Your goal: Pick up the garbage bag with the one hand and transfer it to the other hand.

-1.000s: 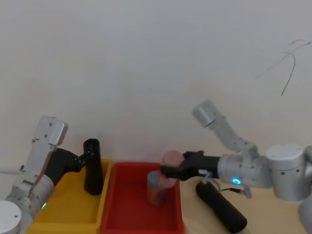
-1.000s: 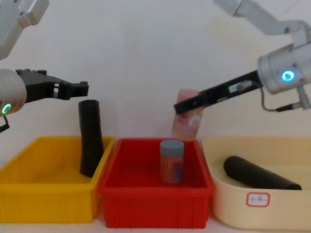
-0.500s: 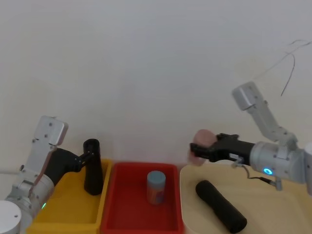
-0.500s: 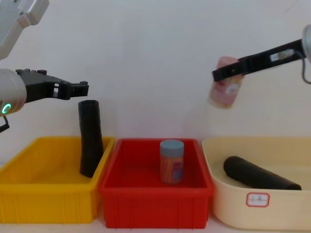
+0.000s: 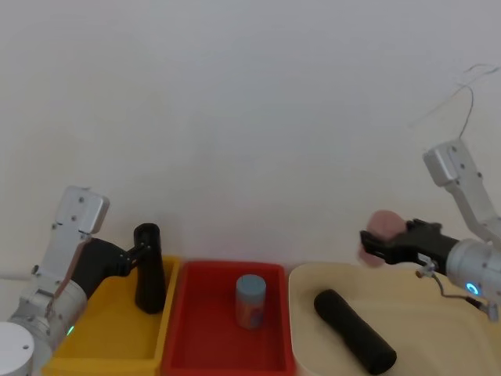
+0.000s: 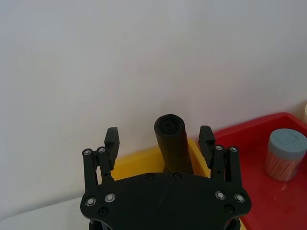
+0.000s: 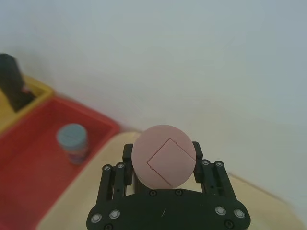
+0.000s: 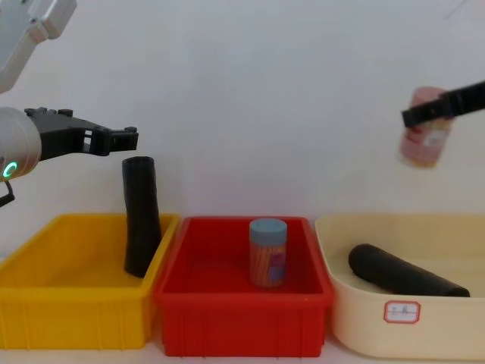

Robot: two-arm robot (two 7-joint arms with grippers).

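While the left gripper [image 8: 125,139] hung open above the upright tube [image 8: 142,224], the right gripper [image 8: 415,117] clasped a pink jar [image 8: 423,137] over the cream bin [image 8: 402,312] holding the bag [image 8: 404,271].

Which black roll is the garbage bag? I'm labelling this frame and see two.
Start at the cream tub, the rightmost of the three bins. The garbage bag lies flat on its floor, a thick matte black roll. The other black tube stands upright in the yellow bin and is slimmer, with a hollow top.
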